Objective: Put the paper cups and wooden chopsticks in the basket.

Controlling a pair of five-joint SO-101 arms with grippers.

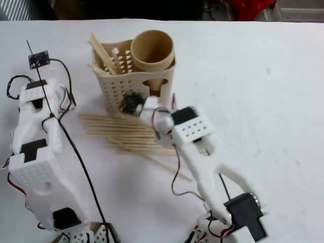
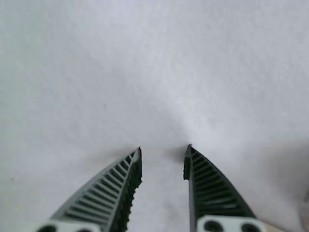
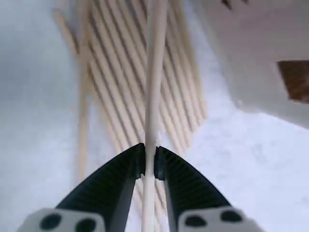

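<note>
A cream perforated basket (image 1: 132, 88) stands at the back middle of the table, holding stacked paper cups (image 1: 153, 49) and a few wooden chopsticks (image 1: 103, 54). In front of it several loose chopsticks (image 1: 121, 132) lie in a pile on the white table. My right gripper (image 3: 149, 157) is over that pile, beside the basket wall (image 3: 251, 63), shut on one chopstick (image 3: 154, 72) that runs out ahead of it. The right arm's head (image 1: 134, 104) sits just in front of the basket. My left gripper (image 2: 163, 155) hangs open over bare table, its fingers (image 2: 120, 186) holding nothing.
The left arm (image 1: 35, 147) stands folded along the table's left side with black cables (image 1: 76, 147) trailing beside it. One stray chopstick (image 1: 167, 167) lies askew toward the front. Bare table stretches to the right of the basket.
</note>
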